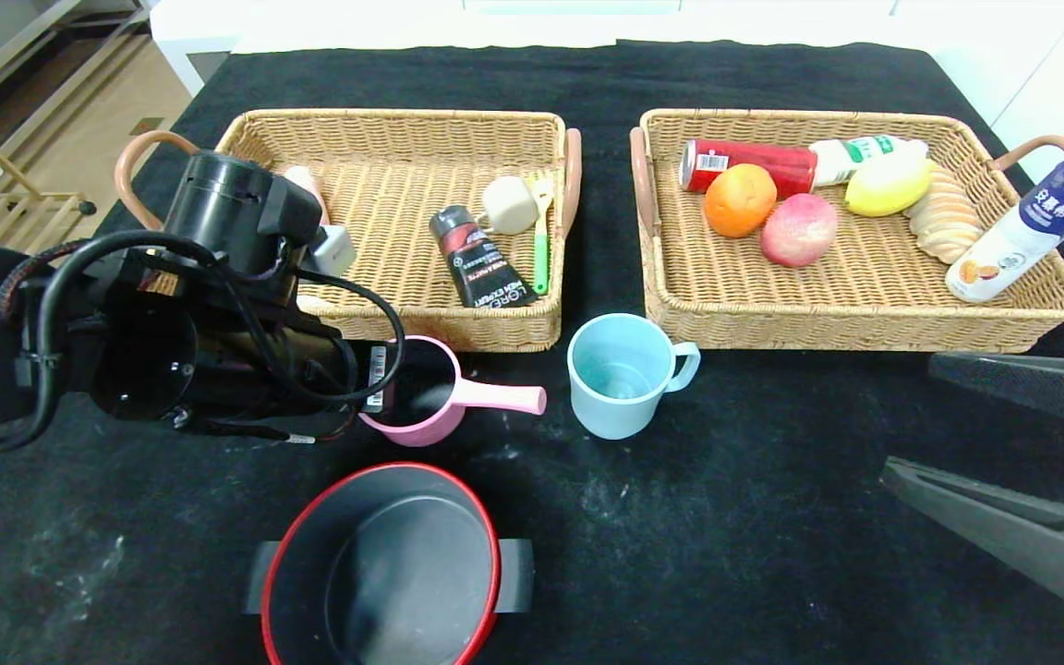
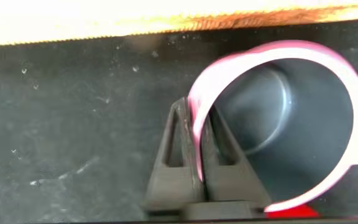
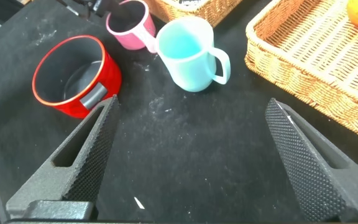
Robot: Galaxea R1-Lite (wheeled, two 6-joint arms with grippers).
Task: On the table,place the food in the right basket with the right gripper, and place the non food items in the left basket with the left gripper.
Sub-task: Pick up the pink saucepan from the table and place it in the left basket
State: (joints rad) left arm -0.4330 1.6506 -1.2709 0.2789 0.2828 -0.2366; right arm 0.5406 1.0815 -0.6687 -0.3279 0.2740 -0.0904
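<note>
A pink cup with a long handle (image 1: 444, 399) stands on the black table just in front of the left basket (image 1: 495, 337). My left gripper (image 2: 196, 118) is shut on the pink cup (image 2: 278, 59), its fingers pinching the rim wall on the side nearest the arm. In the head view the left arm hides that side of the cup. A light blue mug (image 1: 620, 374) stands to the right of it, and a red pot (image 1: 384, 568) sits at the front. My right gripper (image 3: 188, 124) is open and empty, held up over the front right of the table (image 1: 1003, 434).
The left basket holds a black tube (image 1: 477, 259), a beige piece (image 1: 506, 205), a green-handled brush (image 1: 541, 245) and a white block (image 1: 333, 247). The right basket (image 1: 864, 319) holds a red can, an orange, a peach, a lemon, bread and two bottles.
</note>
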